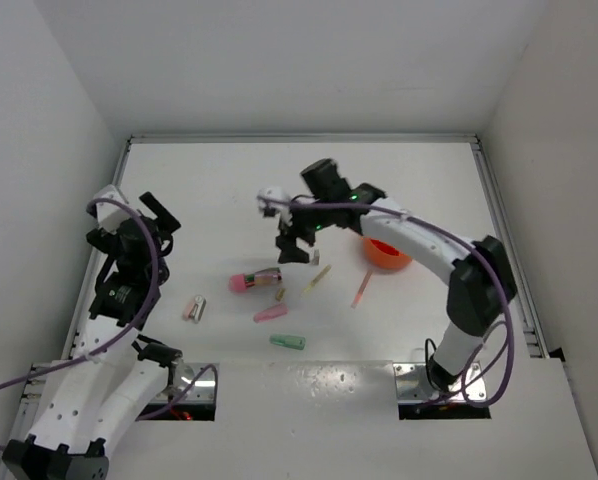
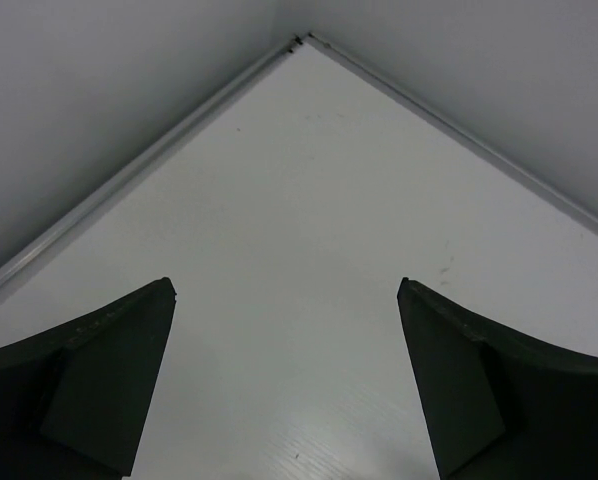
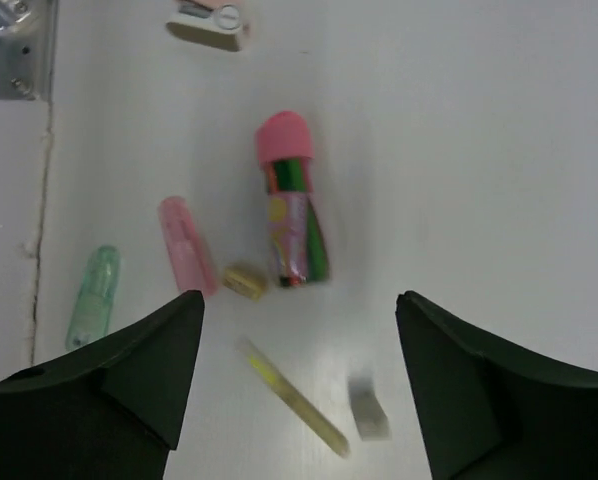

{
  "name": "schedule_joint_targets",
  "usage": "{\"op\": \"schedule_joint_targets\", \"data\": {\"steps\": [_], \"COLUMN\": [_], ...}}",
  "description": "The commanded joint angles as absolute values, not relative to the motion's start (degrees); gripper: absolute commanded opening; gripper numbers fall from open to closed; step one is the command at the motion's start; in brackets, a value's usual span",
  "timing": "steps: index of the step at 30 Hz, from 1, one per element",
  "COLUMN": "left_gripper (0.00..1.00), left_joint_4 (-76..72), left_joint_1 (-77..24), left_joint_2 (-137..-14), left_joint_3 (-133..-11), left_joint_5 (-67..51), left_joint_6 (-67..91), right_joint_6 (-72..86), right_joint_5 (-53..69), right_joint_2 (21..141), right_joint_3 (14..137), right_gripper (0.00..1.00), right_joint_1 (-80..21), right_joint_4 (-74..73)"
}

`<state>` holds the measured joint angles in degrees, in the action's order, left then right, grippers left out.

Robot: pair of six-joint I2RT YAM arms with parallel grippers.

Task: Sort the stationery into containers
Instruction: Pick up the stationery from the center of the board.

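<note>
- Right gripper (image 1: 297,249) hangs over the middle of the top view. Its fingers are spread wide, and its wrist view shows only bare table between them.
- Left gripper (image 2: 287,300) sits at the left of the top view, well apart from the pieces. Its jaws are just as wide and hold nothing, facing a bare corner of the table (image 2: 309,200).
- Orange cup (image 1: 389,256) stands right of centre, half covered by the right arm, so I cannot tell whether any piece is already inside.
- 6 unsorted pieces show in the right wrist view:
  - The pink-capped tube (image 3: 291,215) lies at centre.
  - The pink marker (image 3: 187,247) and green marker (image 3: 92,295) lie to its left.
  - The beige bit (image 3: 245,281) is just beside the tube's base.
  - The yellow stick (image 3: 294,397) and a blurred grey bit (image 3: 367,412) lie at lower middle.
- The top view adds a pink stick (image 1: 362,288) below and left of the cup, and a small pink-and-beige piece (image 1: 194,308) at centre left.
- That makes 8 pieces outside the cup, so the sorting looks near its start, or at best partly done.
- Writing: the tube has a bright printed wrap in green, pink and yellow, but no word or brand can be read. Nothing else shows lettering.
</note>
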<state>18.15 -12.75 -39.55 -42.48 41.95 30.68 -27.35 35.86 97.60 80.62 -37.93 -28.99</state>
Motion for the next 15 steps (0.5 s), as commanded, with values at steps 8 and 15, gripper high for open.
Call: {"op": "schedule_joint_targets", "data": {"steps": [8, 15], "left_gripper": [0.90, 0.93], "left_joint_4": [19.07, 20.13], "left_joint_1": [-12.48, -12.48], "left_joint_2": [-30.85, -27.52], "left_joint_3": [-44.74, -44.74], "left_joint_5": [55.37, 57.74], "left_joint_6": [34.71, 35.24], "right_joint_6": [-34.72, -34.72], "right_joint_5": [19.17, 6.34], "right_joint_2": [116.08, 129.81], "right_joint_3": [100.14, 113.55], "right_gripper": [0.59, 0.70], "right_joint_1": [-54.75, -60.82], "right_joint_4": [-32.03, -42.44]}}
